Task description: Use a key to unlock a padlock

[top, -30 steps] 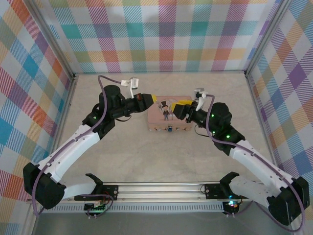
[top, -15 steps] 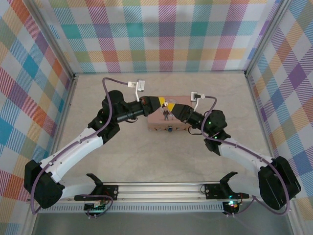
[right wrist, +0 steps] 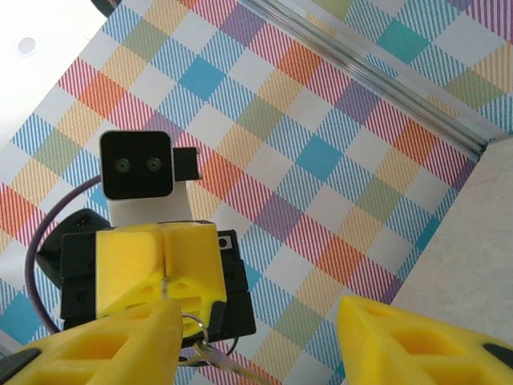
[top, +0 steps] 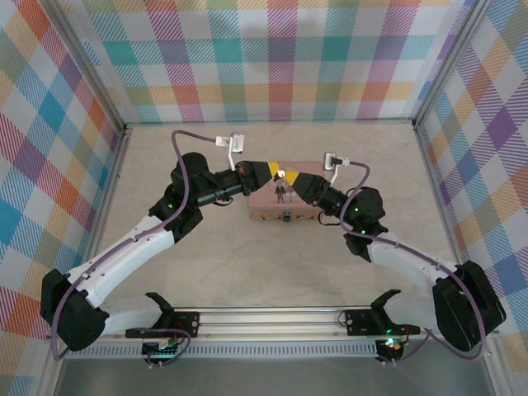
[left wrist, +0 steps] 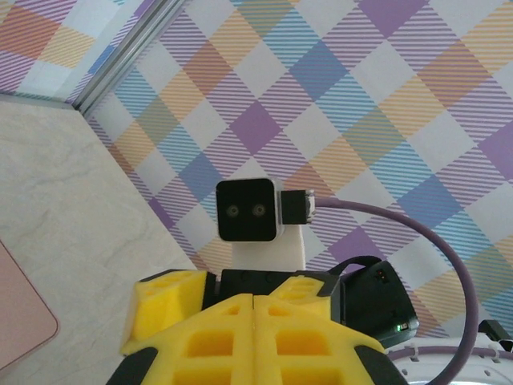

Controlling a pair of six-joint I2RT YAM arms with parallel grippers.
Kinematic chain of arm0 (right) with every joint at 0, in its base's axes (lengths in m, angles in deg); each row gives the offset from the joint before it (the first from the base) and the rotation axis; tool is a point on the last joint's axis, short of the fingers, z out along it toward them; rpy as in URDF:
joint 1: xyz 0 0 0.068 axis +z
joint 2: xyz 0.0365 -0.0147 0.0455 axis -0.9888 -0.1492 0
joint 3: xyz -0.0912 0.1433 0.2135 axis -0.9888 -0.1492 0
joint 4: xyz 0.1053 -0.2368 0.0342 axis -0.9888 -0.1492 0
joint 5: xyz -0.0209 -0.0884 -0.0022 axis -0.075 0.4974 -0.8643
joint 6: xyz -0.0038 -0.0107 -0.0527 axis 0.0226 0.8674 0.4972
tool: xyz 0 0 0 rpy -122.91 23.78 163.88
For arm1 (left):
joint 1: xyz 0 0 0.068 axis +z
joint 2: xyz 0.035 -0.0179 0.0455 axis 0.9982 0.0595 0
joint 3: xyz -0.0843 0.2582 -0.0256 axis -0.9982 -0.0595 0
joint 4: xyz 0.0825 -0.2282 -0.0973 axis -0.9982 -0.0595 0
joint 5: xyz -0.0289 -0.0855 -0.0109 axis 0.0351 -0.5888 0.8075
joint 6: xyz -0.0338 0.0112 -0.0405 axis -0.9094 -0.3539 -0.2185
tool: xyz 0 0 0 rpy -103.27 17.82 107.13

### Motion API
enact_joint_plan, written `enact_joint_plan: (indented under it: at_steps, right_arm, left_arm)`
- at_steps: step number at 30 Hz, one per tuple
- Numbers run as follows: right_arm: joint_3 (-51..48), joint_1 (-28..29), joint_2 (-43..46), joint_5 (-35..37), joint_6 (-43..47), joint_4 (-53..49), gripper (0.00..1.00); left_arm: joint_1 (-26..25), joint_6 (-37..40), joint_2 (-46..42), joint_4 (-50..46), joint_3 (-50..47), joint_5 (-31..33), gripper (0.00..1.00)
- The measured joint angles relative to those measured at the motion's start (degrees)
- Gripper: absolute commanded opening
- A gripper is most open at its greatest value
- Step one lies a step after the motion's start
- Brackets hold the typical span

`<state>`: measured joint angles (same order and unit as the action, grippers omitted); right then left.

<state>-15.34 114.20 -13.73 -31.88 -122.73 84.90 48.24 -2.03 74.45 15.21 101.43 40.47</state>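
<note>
Plaid cloth walls (top: 280, 58) close in a pale marbled table (top: 247, 264). From above, both arms reach inward and meet over the pink tin (top: 272, 206). The left gripper (top: 271, 172) and the right gripper (top: 291, 176) are almost tip to tip above its lid. The padlock (top: 286, 217) is a small bluish spot on the tin's near face, apart from both grippers.

In the left wrist view, that gripper's own yellow fingers (left wrist: 216, 345) are pressed together along a closed seam. Facing them is the right wrist's camera block (left wrist: 248, 210). Below it the right gripper's two yellow fingers stand apart, one on either side. A corner of the pink tin shows at the lower left.

In the right wrist view, its own fingers are spread wide, released. Opposite, the left gripper is clenched on the key (right wrist: 164, 289), a thin metal sliver in the seam. A small silvery piece (right wrist: 218, 358) hangs beneath on a ring.
</note>
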Motion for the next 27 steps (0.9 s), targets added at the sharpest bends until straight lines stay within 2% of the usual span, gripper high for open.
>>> enact_joint_plan:
  at_steps: [11,19,27]
  right_arm:
    - [0.15,-0.13,1.33,-0.92,-0.33,2.32,0.46]
    - [2.23,0.33,-1.2,-2.89,-1.14,2.23,0.33]
    - [3.04,0.81,-1.77,-3.98,-1.29,1.38,0.37]
  left_arm:
    - [-0.17,0.0,0.0,-1.84,-0.15,0.39,0.0]
    - [-0.17,0.0,0.0,-1.81,-0.28,1.11,0.0]
    - [-0.22,-0.02,0.0,-1.81,-1.11,2.8,0.0]
